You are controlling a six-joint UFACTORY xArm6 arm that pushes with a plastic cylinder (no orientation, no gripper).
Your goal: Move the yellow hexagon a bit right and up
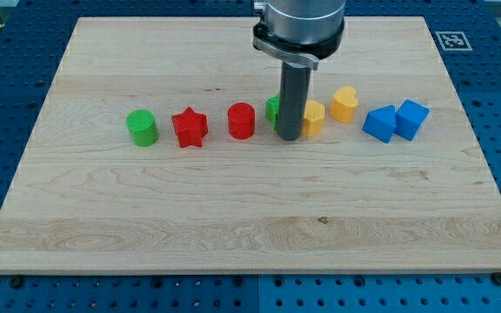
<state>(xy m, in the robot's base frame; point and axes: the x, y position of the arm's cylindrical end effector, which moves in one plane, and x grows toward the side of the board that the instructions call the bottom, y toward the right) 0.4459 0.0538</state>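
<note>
No readable writing; a square marker at desk's top-right corner. No gripper: my tip touches the yellow hexagon's left side, mid-desk. Desk: pale wood grain.

The yellow hexagon, a small flat-topped block, lies flat on the wooden board a little right of the view's centre, its left edge hidden behind the dark rod, with a second yellow block just up-right of it.
</note>
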